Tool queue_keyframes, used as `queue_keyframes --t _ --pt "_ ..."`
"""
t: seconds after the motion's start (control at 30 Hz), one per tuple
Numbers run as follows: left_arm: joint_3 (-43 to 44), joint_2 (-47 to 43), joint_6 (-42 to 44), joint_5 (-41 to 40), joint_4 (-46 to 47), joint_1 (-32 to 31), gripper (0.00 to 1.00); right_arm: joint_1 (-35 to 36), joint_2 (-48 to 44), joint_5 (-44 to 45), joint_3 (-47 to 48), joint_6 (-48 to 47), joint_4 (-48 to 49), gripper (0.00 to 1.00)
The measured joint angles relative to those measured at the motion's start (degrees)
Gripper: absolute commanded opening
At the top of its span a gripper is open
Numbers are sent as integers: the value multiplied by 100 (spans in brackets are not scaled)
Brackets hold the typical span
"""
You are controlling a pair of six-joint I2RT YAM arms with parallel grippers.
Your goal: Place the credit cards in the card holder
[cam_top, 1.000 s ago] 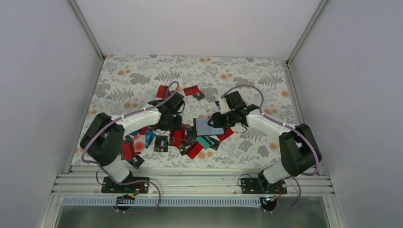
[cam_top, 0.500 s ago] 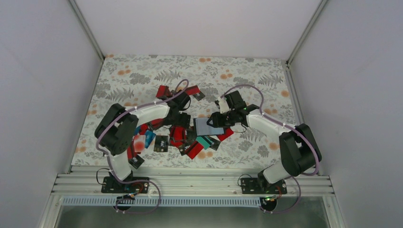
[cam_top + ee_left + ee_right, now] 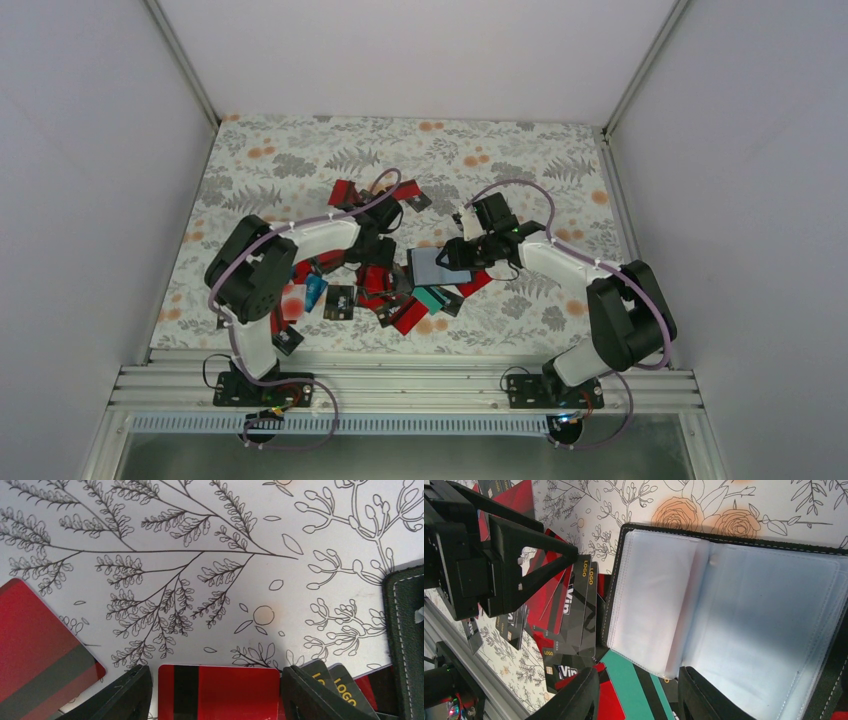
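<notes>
Showing only in part: the card holder (image 3: 744,610) is running off the edge of the right wrist view; the left wrist view is catching only its stitched black border.
Hard to make out: whether either hand is touching what is lying beneath it.
Card holder, look: lying open, a black stitched rim framing clear, glossy plastic sleeves.
Card holder, place: resting on the floral worktop (image 3: 200,530) near its middle, its edge meeting black and teal cards.
Credit cards (image 3: 375,290): lying scattered and overlapping, mostly red, some black, some teal.
Left hand (image 3: 215,669): fingers standing apart, straddling a flat red card (image 3: 225,692) with a black stripe.
Right hand (image 3: 638,672): fingers standing apart, one over the holder's edge, one over loose cards.
</notes>
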Motion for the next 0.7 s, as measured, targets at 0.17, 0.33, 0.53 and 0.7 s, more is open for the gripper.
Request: queue_keyframes --t 0.17,0.33,0.53,0.7 --pt "-332 -201 -26 -87 330 0 57 0 0 22 0 -4 -4 42" --pt "-483 -299 -44 -81 507 0 51 -2 0 37 0 -4 -9 42" --pt "-514 -345 -107 -20 570 15 46 -2 0 11 2 0 -11 42" --pt "-514 -411 -144 262 505 20 45 -2 0 -127 2 13 -11 42"
